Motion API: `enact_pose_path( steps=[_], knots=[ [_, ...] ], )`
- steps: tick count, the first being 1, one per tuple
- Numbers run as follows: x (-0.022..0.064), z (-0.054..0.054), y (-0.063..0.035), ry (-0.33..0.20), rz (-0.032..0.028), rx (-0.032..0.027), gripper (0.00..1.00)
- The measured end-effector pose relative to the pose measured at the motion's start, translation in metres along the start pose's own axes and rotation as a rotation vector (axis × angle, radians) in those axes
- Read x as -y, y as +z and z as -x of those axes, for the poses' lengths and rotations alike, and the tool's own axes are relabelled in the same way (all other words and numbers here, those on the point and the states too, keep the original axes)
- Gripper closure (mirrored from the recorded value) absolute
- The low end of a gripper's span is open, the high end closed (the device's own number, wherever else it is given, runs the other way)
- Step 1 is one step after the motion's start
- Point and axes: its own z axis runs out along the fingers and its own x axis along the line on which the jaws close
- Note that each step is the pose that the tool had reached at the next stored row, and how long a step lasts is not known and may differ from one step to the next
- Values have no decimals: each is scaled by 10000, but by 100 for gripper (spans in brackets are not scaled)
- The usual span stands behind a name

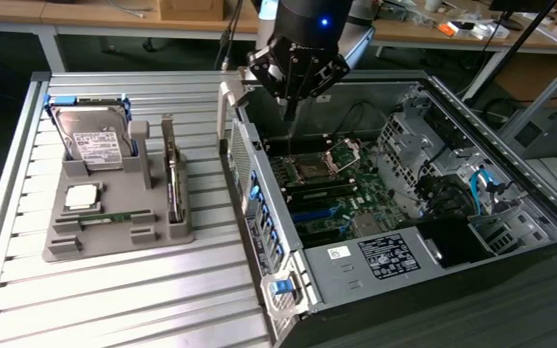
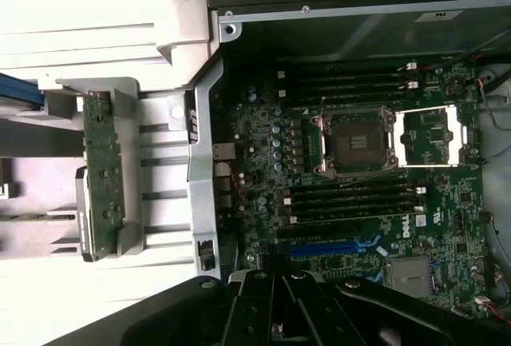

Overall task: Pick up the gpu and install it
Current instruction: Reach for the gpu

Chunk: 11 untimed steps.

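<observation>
Standing in holder (image 1: 104, 235), gpu (image 1: 172, 170) well apart from closed gripper (image 1: 289, 114)

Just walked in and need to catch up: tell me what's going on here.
The robot arm's gripper hangs above the open computer case, over the motherboard, fingers shut on nothing. The gpu stands on edge in the grey holder on the table beside the case, not yet picked up. A hard drive sits in the same holder.
</observation>
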Motion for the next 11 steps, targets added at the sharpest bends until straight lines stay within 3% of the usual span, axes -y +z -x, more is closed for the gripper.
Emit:
enact_pose_path(
  steps=[11],
  knots=[
    [4,-54,-2,-1,-1,0,89]
  ],
)
